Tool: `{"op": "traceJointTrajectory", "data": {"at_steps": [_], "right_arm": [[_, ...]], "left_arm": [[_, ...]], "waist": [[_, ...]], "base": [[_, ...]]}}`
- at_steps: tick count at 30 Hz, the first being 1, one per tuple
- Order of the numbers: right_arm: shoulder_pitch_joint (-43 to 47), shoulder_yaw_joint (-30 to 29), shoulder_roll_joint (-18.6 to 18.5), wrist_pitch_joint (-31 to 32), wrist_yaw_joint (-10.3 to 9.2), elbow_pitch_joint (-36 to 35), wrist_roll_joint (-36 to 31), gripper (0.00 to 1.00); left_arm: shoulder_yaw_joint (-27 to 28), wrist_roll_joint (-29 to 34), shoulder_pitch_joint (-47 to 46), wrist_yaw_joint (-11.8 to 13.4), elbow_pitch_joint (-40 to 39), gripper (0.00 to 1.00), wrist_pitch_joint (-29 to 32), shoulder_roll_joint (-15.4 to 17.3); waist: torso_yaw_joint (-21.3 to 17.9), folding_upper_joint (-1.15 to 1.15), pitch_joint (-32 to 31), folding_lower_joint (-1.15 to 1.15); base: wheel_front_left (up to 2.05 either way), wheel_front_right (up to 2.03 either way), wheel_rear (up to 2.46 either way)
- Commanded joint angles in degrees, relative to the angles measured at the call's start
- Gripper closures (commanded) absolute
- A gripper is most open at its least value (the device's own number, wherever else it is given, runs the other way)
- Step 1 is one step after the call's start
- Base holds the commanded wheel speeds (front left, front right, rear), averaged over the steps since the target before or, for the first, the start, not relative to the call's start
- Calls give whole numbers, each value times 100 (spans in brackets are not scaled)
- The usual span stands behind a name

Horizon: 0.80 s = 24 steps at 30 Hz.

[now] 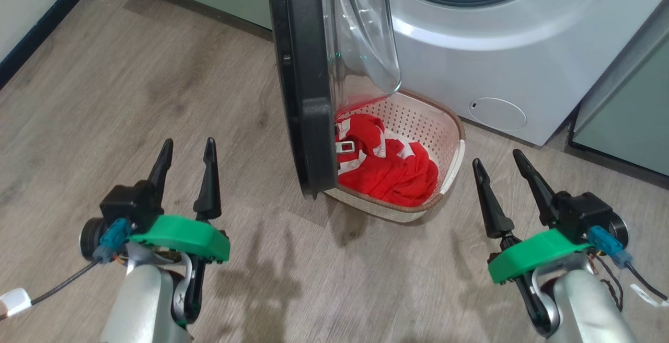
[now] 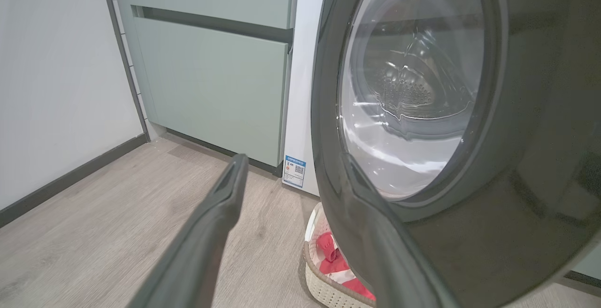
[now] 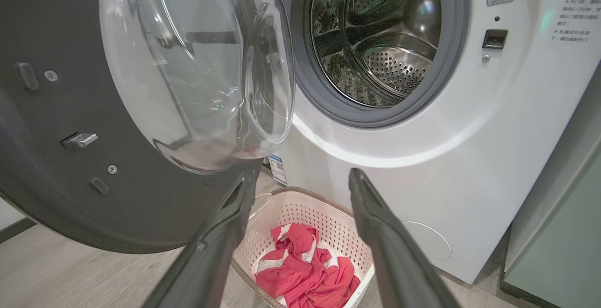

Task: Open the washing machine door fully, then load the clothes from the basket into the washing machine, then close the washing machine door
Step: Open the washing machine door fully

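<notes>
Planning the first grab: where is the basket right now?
In the head view, the basket stands on the floor at centre, just in front of the washing machine, its left part hidden behind the open washing machine door.

Head view: the washing machine door (image 1: pixel 306 71) ran off the top edge and covered the left side of the basket (image 1: pixel 418 118) and part of the clothes (image 1: pixel 392 170). The washing machine (image 1: pixel 496 60) opening was cut by the top edge. Left wrist view: the door hid most of the basket, and the print on the blue label sticker (image 2: pixel 294 171) was too small to read. Right wrist view: the panel lettering (image 3: pixel 575 14) was illegible.
</notes>
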Motion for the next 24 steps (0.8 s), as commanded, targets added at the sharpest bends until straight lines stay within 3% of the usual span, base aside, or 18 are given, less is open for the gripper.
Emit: {"op": "traceJointTrajectory", "data": {"at_steps": [1,9,10,11,12,24], "right_arm": [[-183,99,53,-58,0,-166,-78,0],[-206,79,75,-59,0,-174,-115,0],[-209,78,77,-59,0,-175,-118,0],[-214,78,79,-59,0,-175,-119,0],[-216,78,80,-59,0,-177,-119,0],[-227,84,94,-60,0,-158,-72,0]], "left_arm": [[197,54,-122,-17,-157,0,-55,84],[199,47,-139,-37,-129,0,-55,84],[198,44,-139,-39,-121,20,-55,84],[195,43,-139,-41,-114,78,-55,84],[185,37,-135,-37,-113,100,-55,84],[165,-4,-236,-12,-203,100,-55,86]], "waist": [[3,0,9,0],[11,0,36,0],[12,0,40,0],[13,0,42,0],[13,0,44,0],[11,0,41,0]], "base": [[0,0,0],[0,0,0],[0,0,0],[0,0,0],[0,0,0],[0,0,0]]}}
